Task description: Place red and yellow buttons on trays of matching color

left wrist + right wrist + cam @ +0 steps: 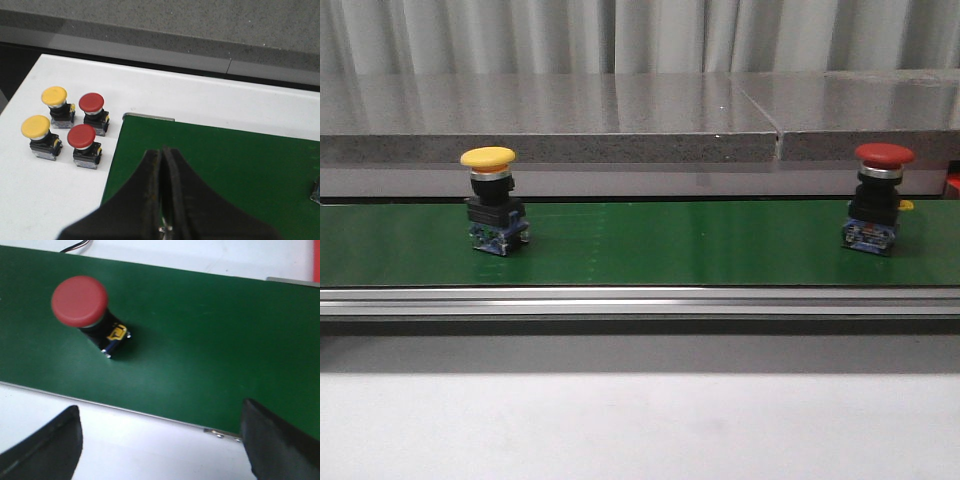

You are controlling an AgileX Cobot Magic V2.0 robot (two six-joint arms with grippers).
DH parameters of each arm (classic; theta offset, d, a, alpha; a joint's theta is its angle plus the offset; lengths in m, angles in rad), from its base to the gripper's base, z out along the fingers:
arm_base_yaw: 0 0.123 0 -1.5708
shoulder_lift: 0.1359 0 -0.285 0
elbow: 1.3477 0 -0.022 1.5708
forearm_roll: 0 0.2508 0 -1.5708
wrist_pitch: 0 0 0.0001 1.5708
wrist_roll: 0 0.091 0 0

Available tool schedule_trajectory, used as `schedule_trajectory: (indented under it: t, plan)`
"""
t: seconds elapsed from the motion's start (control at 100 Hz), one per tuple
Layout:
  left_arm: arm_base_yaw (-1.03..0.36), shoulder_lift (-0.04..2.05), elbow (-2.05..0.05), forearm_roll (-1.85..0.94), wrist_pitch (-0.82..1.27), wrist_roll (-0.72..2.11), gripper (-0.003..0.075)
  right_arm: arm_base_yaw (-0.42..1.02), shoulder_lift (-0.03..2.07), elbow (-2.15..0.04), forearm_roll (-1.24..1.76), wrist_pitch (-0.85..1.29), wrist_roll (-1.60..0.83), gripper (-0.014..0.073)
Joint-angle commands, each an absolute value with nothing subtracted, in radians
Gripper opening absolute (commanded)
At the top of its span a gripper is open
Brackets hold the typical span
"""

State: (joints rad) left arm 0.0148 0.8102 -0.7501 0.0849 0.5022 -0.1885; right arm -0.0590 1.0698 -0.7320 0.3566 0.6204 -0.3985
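2 mushroom-head push buttons are seen standing upright on the green conveyor belt (650, 245) in the front view: a yellow-capped button on a black body with a blue terminal base (492, 200) at the left, and a red-capped button of the same build (876, 198) at the right, well apart from each other. In the left wrist view, 4 more buttons are grouped on the white table (200, 102) just beside the belt's end: 2 yellow buttons (54, 96) (35, 127) and 2 red buttons (91, 102) (81, 136). Only part of a red tray can be made out, at the right edge of the front view behind the belt. The left gripper (162, 155) is held over the belt with its dark fingers pressed together and nothing between them. The right gripper (160, 432) is spread wide and empty, with the red-capped button ahead of it and untouched. The buttons are judged to be rigid, light and top-heavy, with smooth domed caps that would likely slip; a hold on the squarer black body below the cap is judged safer, the pads being closed across its flat sides. Open belt surrounds the red-capped button on all sides, so approach room is ample. The metal rail (640, 300) along the belt's near edge would have to be cleared on descent.
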Motion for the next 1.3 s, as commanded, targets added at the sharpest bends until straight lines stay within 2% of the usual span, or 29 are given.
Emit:
schedule_trajectory:
  t: [0.0, 0.21, 0.63, 0.7, 0.87, 0.94, 1.14, 1.29]
  plan:
    - [0.016, 0.769, -0.774, 0.101, 0.434, -0.187, -0.0019, -0.024, 1.097, -0.782, 0.379, 0.564, -0.418, 0.0633]
    - [0.016, 0.691, -0.705, 0.106, 0.368, -0.185, -0.0019, 0.034, 1.218, -0.858, 0.378, 0.529, -0.419, 0.0633]
    - [0.016, 0.548, -0.572, 0.095, 0.267, -0.185, -0.0019, 0.036, 1.458, -1.021, 0.378, 0.527, -0.419, 0.062]
    - [0.016, 0.531, -0.562, 0.098, 0.26, -0.185, -0.0019, 0.036, 1.475, -1.026, 0.378, 0.539, -0.419, 0.0559]
    - [0.016, 0.513, -0.542, 0.098, 0.254, -0.185, -0.0019, 0.036, 1.477, -1.028, 0.378, 0.584, -0.419, 0.0268]
    - [0.016, 0.515, -0.54, 0.098, 0.254, -0.185, -0.0019, 0.036, 1.477, -1.031, 0.378, 0.603, -0.419, 0.0196]
    - [0.016, 0.515, -0.54, 0.098, 0.258, -0.185, -0.0019, 0.012, 1.477, -1.105, 0.378, 0.644, -0.418, 0.018]
    - [0.016, 0.515, -0.54, 0.098, 0.258, -0.185, -0.0019, -0.078, 1.479, -1.197, 0.378, 0.658, -0.418, 0.018]
